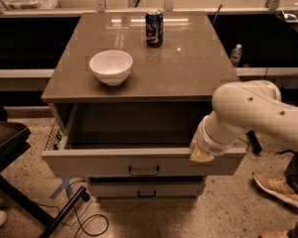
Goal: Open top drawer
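The top drawer (99, 163) is pulled well out from under the brown counter. Its pale grey front carries a small dark bar handle (143, 171) at the middle, and its deep grey box looks empty. My gripper (201, 154) sits at the right end of the drawer's front rim, below my white arm (253, 113), which comes in from the right. A narrower grey drawer front (146, 189) with a similar dark handle lies shut below it.
On the counter (188, 68) stand a white bowl (111, 66) and a dark drink can (154, 28). A person's shoe (278, 188) is on the floor at the right. A dark chair (7, 143) and cables (89, 222) are at the left front.
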